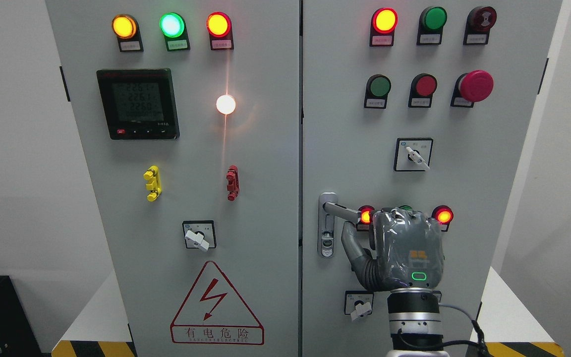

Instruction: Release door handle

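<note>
A grey electrical cabinet (265,198) fills the view, split by a vertical seam into a left door and a right door. Near the top edge of the left door sit three lit lamps in a row: an amber lamp (124,27), a green lamp (172,25) and a red lamp (218,25). Below the amber and green ones is a black digital meter (138,104), and to its right a glowing white lamp (225,104). Lower down come a yellow clip (152,183) and a red clip (233,183), then a white rotary switch (199,235) and, by the door's bottom edge, a red-outlined triangular warning sign (216,307).

On the right door, just beside the seam and about mid-height, the door handle (337,210) juts out from its silver plate (327,233), its lever pointing right. The right hand (389,248), its arm rising from the bottom edge right of the middle, is at the lever's outer end: its back faces the camera, the fingers (355,248) curl down below the lever, and it is closed beside the lever's tip, which is free. Small red lamps (443,215) glow on either side of the hand. Above are a selector switch (413,154), a red mushroom button (476,86) and more lamps along the top edge.
</note>
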Controlling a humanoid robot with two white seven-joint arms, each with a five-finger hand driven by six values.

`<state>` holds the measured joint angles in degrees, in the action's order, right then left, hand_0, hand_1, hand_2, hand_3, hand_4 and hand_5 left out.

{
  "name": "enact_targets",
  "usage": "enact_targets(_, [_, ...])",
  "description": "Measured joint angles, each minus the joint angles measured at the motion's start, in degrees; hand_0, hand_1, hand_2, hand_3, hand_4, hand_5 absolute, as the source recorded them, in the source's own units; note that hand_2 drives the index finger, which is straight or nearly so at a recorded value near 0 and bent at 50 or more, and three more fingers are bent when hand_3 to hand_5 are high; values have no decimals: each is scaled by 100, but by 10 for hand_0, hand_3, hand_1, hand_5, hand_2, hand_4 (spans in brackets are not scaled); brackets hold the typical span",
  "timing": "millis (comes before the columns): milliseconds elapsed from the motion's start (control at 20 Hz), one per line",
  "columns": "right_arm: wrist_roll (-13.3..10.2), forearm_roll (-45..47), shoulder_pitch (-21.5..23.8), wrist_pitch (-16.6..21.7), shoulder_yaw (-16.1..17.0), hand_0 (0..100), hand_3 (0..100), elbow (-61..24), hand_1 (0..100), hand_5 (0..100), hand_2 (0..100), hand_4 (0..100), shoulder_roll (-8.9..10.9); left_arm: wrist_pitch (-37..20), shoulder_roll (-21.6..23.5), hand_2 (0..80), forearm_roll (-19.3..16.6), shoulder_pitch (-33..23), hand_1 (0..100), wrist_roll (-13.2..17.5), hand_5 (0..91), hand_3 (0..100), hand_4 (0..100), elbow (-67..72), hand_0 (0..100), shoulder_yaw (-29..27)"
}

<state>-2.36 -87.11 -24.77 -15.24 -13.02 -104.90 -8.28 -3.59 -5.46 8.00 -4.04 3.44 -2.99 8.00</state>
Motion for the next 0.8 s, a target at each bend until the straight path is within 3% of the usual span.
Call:
enact_targets(250, [-208, 19, 292, 54, 27, 585, 1000, -169, 314, 999, 745, 960, 22, 0, 0, 0, 0, 0, 556, 0, 0, 0, 0, 0, 120, 0])
enact_targets(300, [-242, 23, 385, 125, 44, 582, 1000, -221, 316, 951, 705, 933, 28, 0, 0, 0, 0, 0, 556, 0, 0, 0, 0, 0, 120, 0])
enact_targets(601, [-329, 170, 1044, 852, 264, 561, 721, -619, 296, 688, 482, 716, 46, 0, 0, 0, 0, 0, 556, 0, 0, 0, 0, 0, 120, 0])
enact_targets(801, [-451, 525, 1393, 1592, 531, 560, 537, -879, 276, 489, 372, 540, 57, 0, 0, 0, 0, 0, 556, 0, 0, 0, 0, 0, 120, 0])
